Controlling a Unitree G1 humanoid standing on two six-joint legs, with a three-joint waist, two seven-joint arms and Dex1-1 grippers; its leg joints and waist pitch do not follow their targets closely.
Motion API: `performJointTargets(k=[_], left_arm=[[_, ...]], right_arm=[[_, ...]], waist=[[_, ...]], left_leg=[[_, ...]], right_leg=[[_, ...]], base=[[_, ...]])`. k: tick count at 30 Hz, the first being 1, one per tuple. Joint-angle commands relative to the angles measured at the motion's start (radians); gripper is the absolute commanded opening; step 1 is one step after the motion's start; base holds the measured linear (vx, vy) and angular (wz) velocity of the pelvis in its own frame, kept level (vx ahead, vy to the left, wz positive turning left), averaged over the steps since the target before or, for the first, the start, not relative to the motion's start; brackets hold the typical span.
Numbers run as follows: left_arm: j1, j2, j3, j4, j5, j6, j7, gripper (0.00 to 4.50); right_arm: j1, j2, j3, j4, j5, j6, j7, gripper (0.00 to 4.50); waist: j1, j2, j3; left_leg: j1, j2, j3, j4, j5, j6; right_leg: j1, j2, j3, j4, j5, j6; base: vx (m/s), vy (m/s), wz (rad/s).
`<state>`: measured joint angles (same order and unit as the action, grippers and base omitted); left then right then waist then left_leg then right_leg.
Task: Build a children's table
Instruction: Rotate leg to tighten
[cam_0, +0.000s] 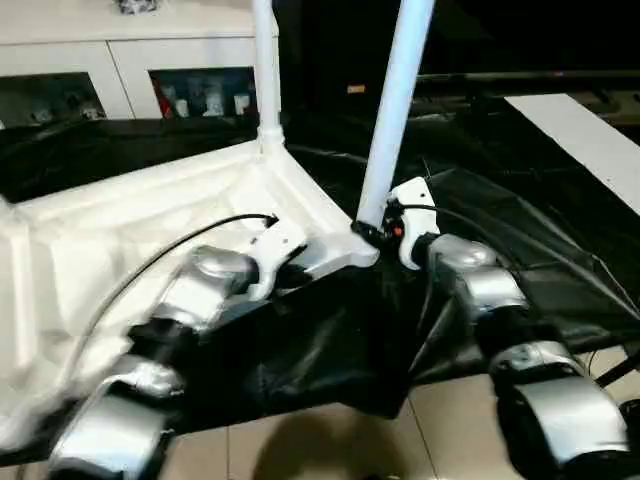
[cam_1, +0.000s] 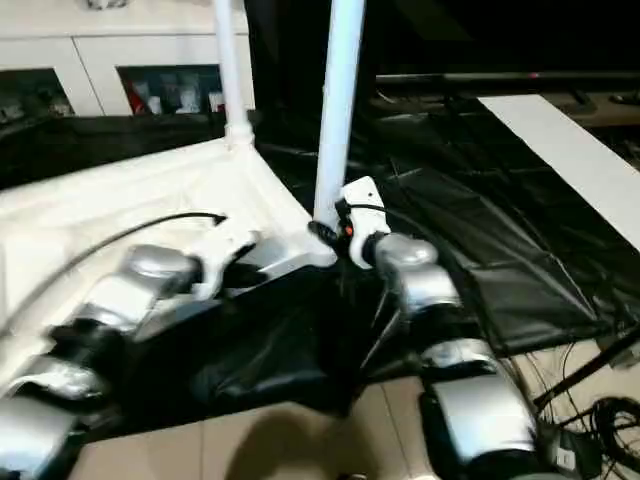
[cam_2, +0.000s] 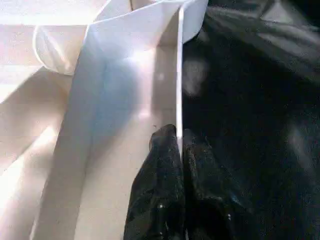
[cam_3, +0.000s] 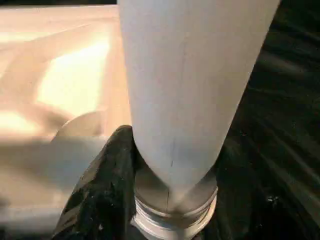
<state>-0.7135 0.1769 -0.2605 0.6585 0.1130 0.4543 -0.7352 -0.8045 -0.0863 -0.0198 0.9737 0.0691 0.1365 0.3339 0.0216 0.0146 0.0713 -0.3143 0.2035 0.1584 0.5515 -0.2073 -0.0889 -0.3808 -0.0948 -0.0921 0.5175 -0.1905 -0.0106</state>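
White table leg (cam_0: 392, 110) stands clamped in the right end effector (cam_0: 375, 232); the left end effector (cam_2: 179, 145) pinches the tabletop rim (cam_2: 180, 75).

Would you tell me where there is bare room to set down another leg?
The black sheet right of the right gripper is bare, as is the tabletop underside's middle. The near corner is crowded: the left gripper pinches the rim beside the held leg.
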Motion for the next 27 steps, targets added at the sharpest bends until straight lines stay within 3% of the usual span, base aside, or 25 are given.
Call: performJointTargets(k=[1, 2, 3, 4, 5, 6, 7, 8, 9, 10, 11, 12, 13, 15, 20, 26, 27], left_arm=[[-0.025, -0.107, -0.032, -0.025, -0.027, 0.029, 0.028, 0.00], [-0.029, -0.133, -0.030, -0.041, -0.034, 0.051, 0.036, 0.00], [-0.033, -0.151, -0.028, -0.050, -0.040, 0.066, 0.042, 0.00], [-0.038, -0.168, -0.030, -0.066, -0.043, 0.083, 0.046, 0.00], [-0.039, -0.173, -0.033, -0.074, -0.042, 0.089, 0.047, 0.00], [-0.041, -0.171, -0.036, -0.081, -0.040, 0.095, 0.050, 0.00], [-0.041, -0.168, -0.037, -0.083, -0.039, 0.096, 0.051, 0.00], [-0.038, -0.158, -0.037, -0.084, -0.037, 0.094, 0.049, 0.00], [-0.037, -0.153, -0.036, -0.082, -0.036, 0.092, 0.047, 0.00], [-0.035, -0.144, -0.035, -0.078, -0.034, 0.089, 0.048, 0.00], [-0.035, -0.140, -0.034, -0.075, -0.033, 0.088, 0.049, 0.00], [-0.036, -0.135, -0.031, -0.070, -0.032, 0.084, 0.052, 0.00], [-0.037, -0.134, -0.029, -0.068, -0.032, 0.082, 0.052, 0.00], [-0.042, -0.138, -0.018, -0.061, -0.027, 0.086, 0.061, 0.00], [-0.054, -0.137, -0.006, -0.049, -0.018, 0.090, 0.074, 0.00], [-0.053, -0.129, -0.007, -0.051, -0.016, 0.090, 0.078, 0.00], [-0.056, -0.124, -0.004, -0.045, -0.015, 0.085, 0.077, 0.00]], right_arm=[[0.064, 0.072, 0.003, 0.197, 0.012, 0.099, -0.071, 1.90], [0.050, 0.085, -0.015, 0.212, 0.027, 0.103, -0.097, 1.90], [0.041, 0.094, -0.029, 0.222, 0.034, 0.106, -0.116, 1.90], [0.027, 0.105, -0.047, 0.235, 0.044, 0.111, -0.140, 1.90], [0.021, 0.110, -0.055, 0.241, 0.047, 0.114, -0.151, 1.90], [0.013, 0.116, -0.058, 0.245, 0.044, 0.117, -0.165, 1.90], [0.009, 0.118, -0.059, 0.246, 0.041, 0.119, -0.171, 1.90], [0.006, 0.120, -0.058, 0.247, 0.036, 0.122, -0.174, 1.90], [0.005, 0.121, -0.058, 0.247, 0.035, 0.122, -0.175, 1.90], [0.002, 0.123, -0.058, 0.250, 0.031, 0.122, -0.181, 1.90], [0.001, 0.123, -0.055, 0.251, 0.026, 0.121, -0.183, 1.90], [-0.002, 0.124, -0.050, 0.253, 0.019, 0.117, -0.185, 1.90], [-0.003, 0.125, -0.051, 0.254, 0.020, 0.116, -0.184, 1.90], [-0.012, 0.129, -0.057, 0.268, 0.015, 0.110, -0.197, 1.90], [-0.026, 0.131, -0.056, 0.285, -0.006, 0.089, -0.203, 1.90], [-0.038, 0.135, -0.049, 0.283, -0.029, 0.011, -0.192, 1.90], [-0.050, 0.136, -0.066, 0.274, -0.009, -0.006, -0.164, 2.25]], waist=[[-0.029, 0.016, -0.007], [-0.030, 0.037, -0.001], [-0.009, 0.051, -0.005], [0.020, 0.044, 0.010], [0.051, 0.023, -0.003], [0.029, -0.028, -0.014], [0.047, -0.029, -0.020], [0.060, -0.036, -0.027], [0.059, -0.034, -0.040], [0.059, -0.021, -0.042], [0.059, -0.021, -0.042], [0.065, -0.014, -0.043], [0.062, -0.014, -0.038], [0.061, -0.013, -0.044], [0.058, -0.012, -0.042], [0.058, -0.010, -0.042], [0.058, -0.011, -0.042]], left_leg=[[0.039, 0.013, -0.025, -0.087, -0.699, -0.005], [0.023, 0.033, -0.036, -0.119, -0.794, -0.011], [-0.043, 0.078, -0.037, -0.190, -0.921, -0.017], [-0.075, 0.098, -0.017, -0.229, -0.979, -0.009], [-0.022, 0.080, 0.025, -0.212, -0.910, 0.023], [0.027, 0.037, 0.016, -0.130, -0.787, 0.007], [0.057, -0.003, -0.002, -0.009, -0.465, 0.026], [-0.027, 0.003, -0.026, -0.036, -0.254, 0.042], [-0.066, 0.013, -0.032, -0.080, -0.186, 0.009], [-0.055, 0.018, -0.027, -0.085, -0.174, -0.009], [-0.055, 0.018, -0.027, -0.085, -0.174, -0.009], [-0.033, 0.021, -0.012, -0.082, -0.226, -0.010], [-0.034, 0.018, -0.008, -0.085, -0.285, -0.014], [-0.037, 0.020, -0.012, -0.090, -0.288, -0.020], [-0.036, 0.021, -0.010, -0.093, -0.298, -0.029], [-0.037, 0.021, -0.007, -0.093, -0.284, -0.026], [-0.036, 0.021, -0.006, -0.092, -0.286, -0.021]], right_leg=[[-0.009, -0.024, -0.041, -0.118, -0.678, -0.001], [0.021, -0.018, -0.056, -0.089, -0.573, -0.008], [0.090, -0.014, -0.029, 0.066, -0.317, -0.061], [0.098, -0.009, -0.009, 0.133, -0.232, -0.065], [0.049, -0.012, 0.037, 0.137, -0.249, -0.059], [0.003, -0.038, 0.068, 0.048, -0.526, -0.023], [-0.061, -0.129, 0.096, -0.078, -0.909, -0.022], [0.010, -0.131, 0.111, -0.065, -0.930, -0.009], [0.036, -0.084, 0.084, -0.029, -0.736, -0.024], [0.026, -0.058, 0.072, -0.012, -0.485, -0.064], [0.026, -0.058, 0.072, -0.012, -0.485, -0.064], [0.015, -0.048, 0.077, -0.010, -0.354, -0.123], [0.015, -0.048, 0.076, -0.016, -0.414, -0.135], [0.023, -0.050, 0.074, -0.018, -0.442, -0.126], [0.020, -0.048, 0.075, -0.020, -0.416, -0.119], [0.023, -0.047, 0.075, -0.019, -0.381, -0.128], [0.023, -0.047, 0.075, -0.020, -0.388, -0.129]], base=[[-0.058, 0.060, -0.05], [-0.044, 0.069, -0.04], [-0.082, 0.050, 0.00], [-0.082, 0.050, 0.00], [-0.046, -0.038, 0.21], [0.068, -0.114, 0.16], [0.068, -0.114, 0.16], [0.061, -0.082, -0.24], [0.066, -0.025, -0.34], [0.066, -0.025, -0.34], [0.067, -0.030, -0.14], [0.000, 0.000, 0.00], [0.000, 0.000, 0.00], [0.000, 0.000, 0.00], [0.000, 0.000, 0.00], [0.000, 0.000, 0.00], [0.000, 0.000, 0.00]])
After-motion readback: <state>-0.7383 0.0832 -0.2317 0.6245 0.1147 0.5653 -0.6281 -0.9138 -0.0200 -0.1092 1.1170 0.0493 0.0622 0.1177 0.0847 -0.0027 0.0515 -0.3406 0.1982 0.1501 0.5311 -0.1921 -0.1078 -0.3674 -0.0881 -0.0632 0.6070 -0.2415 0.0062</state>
